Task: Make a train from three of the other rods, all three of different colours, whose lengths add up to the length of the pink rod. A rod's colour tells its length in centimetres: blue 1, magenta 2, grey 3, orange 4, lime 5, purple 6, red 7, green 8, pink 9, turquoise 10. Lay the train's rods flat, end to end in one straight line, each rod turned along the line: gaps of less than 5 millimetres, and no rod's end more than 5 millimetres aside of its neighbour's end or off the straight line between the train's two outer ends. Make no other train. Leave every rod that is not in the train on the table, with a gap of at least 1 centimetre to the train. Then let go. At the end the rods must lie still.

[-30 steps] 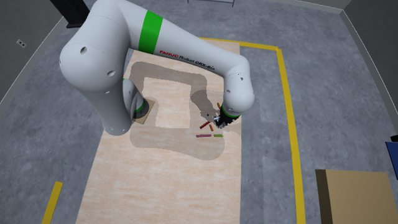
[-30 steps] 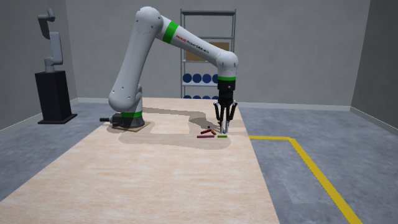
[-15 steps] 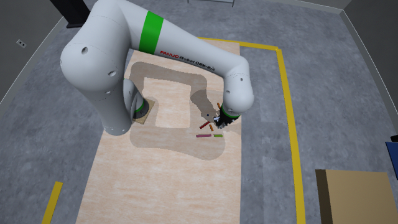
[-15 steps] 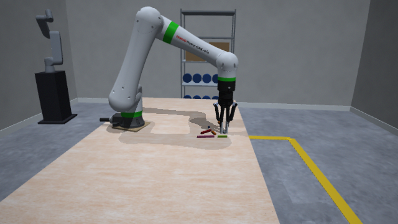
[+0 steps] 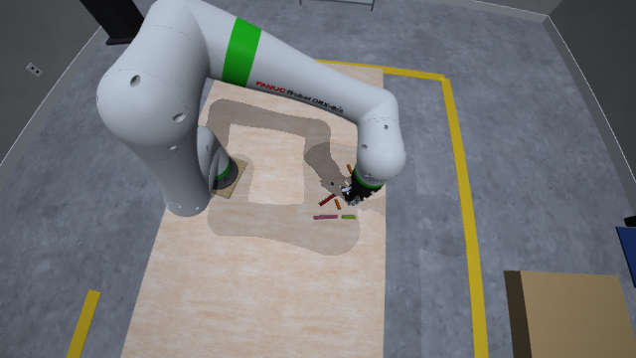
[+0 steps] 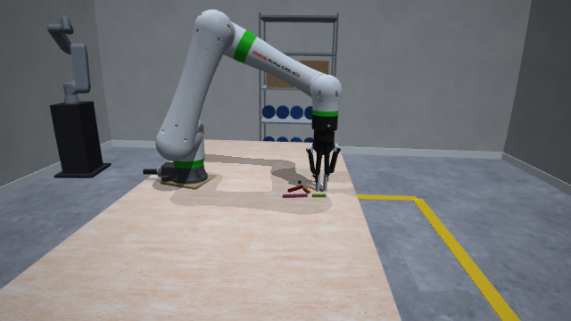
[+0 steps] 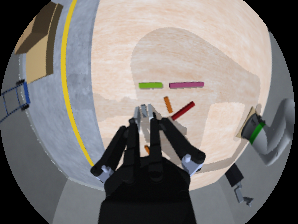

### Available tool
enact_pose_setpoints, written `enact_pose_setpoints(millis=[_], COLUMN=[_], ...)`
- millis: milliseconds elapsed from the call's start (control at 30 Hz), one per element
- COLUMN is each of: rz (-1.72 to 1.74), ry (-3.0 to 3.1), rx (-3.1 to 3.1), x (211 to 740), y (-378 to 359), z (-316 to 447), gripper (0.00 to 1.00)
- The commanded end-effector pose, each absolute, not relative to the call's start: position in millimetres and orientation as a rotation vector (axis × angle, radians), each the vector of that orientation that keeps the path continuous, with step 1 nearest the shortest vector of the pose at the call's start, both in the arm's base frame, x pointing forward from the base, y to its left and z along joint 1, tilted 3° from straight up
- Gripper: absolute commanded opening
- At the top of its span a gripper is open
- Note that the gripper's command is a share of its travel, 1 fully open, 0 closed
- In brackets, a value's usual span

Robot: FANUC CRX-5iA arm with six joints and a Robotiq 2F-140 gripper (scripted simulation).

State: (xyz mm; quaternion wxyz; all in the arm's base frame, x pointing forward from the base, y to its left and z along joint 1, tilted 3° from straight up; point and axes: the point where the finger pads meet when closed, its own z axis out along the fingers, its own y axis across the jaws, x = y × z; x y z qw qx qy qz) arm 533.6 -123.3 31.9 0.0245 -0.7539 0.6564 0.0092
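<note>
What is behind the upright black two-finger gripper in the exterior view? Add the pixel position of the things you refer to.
Behind the black two-finger gripper (image 5: 354,200) (image 6: 321,189) (image 7: 144,110), part of a small orange rod (image 5: 350,169) (image 6: 314,176) (image 7: 147,150) shows beside its left-hand finger, lying on the pale wooden table (image 5: 258,298) (image 6: 201,267) (image 7: 115,55). Whatever the fingers cover cannot be seen.
</note>
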Motion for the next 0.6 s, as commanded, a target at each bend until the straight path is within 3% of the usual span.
enact_pose_setpoints(millis=[0,467,500,567], rz=[0.028,0.028,0.028,0.028], ry=[2.031,2.031,2.031,2.031], rx=[-2.332,-2.332,-2.332,-2.332], x=[533.7,533.7,533.7,533.7], y=[-123.3,-123.3,-123.3,-123.3], z=[32.1,32.1,32.1,32.1], gripper=[0.15,0.15,0.03,0.03])
